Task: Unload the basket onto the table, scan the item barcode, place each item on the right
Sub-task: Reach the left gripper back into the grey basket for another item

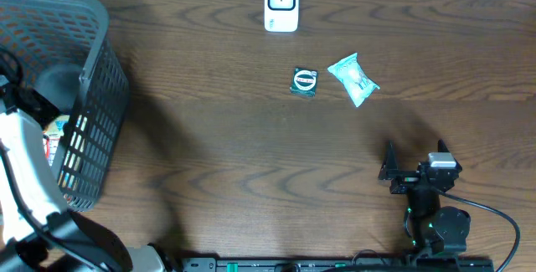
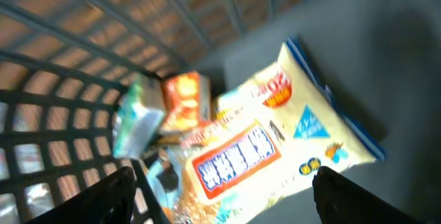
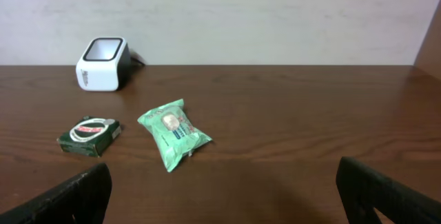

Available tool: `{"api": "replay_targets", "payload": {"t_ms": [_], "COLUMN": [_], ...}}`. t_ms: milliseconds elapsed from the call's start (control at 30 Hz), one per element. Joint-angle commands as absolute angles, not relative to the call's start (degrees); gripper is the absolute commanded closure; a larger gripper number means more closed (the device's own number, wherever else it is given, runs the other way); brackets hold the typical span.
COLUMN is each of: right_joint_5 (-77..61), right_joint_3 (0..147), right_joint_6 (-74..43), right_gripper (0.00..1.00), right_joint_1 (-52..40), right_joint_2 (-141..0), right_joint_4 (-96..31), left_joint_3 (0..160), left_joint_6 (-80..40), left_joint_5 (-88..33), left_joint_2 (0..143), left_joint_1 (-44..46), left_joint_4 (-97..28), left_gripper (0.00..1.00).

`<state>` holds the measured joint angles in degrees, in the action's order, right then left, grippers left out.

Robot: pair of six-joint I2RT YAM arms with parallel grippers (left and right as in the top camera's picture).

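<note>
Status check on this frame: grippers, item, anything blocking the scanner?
Left gripper open above cream snack bag in basket, nothing held. Right gripper open, empty, over table. Green pouch and dark packet lie near scanner, not against it.

We see a dark wood counter [image 1: 209, 163] w/ a small green box [image 1: 304, 81] just beside a pale green packet [image 1: 355, 79]; white wall [image 3: 275, 17] behind.

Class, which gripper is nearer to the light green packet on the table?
Right. The right gripper sits nearby, facing the light green packet; the left gripper is far off, inside the basket.
</note>
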<state>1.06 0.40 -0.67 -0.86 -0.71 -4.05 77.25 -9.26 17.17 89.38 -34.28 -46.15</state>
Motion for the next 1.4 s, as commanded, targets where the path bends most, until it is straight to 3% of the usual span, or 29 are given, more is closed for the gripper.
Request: {"api": "replay_targets", "payload": {"t_ms": [0,100,433,767,1267,1367], "right_joint_5": [0.93,0.93,0.93,0.93,0.95,0.93], "right_joint_3": [0.32,0.32,0.32,0.32,0.32,0.32], "right_joint_6": [-1.26,-1.26,-1.26,-1.26,-1.26,-1.26], "right_gripper": [0.01,0.01,0.01,0.01,0.01,0.01], "right_joint_1": [-0.4,-0.4,-0.4,-0.4,-0.4,-0.4], "right_joint_2": [-0.49,-0.49,-0.49,-0.49,-0.49,-0.49], "right_joint_4": [-4.29,-4.29,-4.29,-4.29,-4.29,-4.29], "left_joint_3": [76.93,76.93,76.93,76.93,76.93,76.93], "left_joint_6": [-5.8,0.6,2.33,0.14,0.16,0.14], "left_joint_5": [11.0,4.95,6.13,13.65,13.82,13.76], "left_joint_2": [91.61,94.19,105.69,111.83,111.98,111.98], "left_joint_1": [-34.44,-34.44,-34.96,-35.07,-35.07,-35.07], "left_joint_4": [-47.24,-49.36,-54.59,-51.64,-45.19,-44.38], "left_gripper": [0.19,0.18,0.19,0.18,0.19,0.23]}}
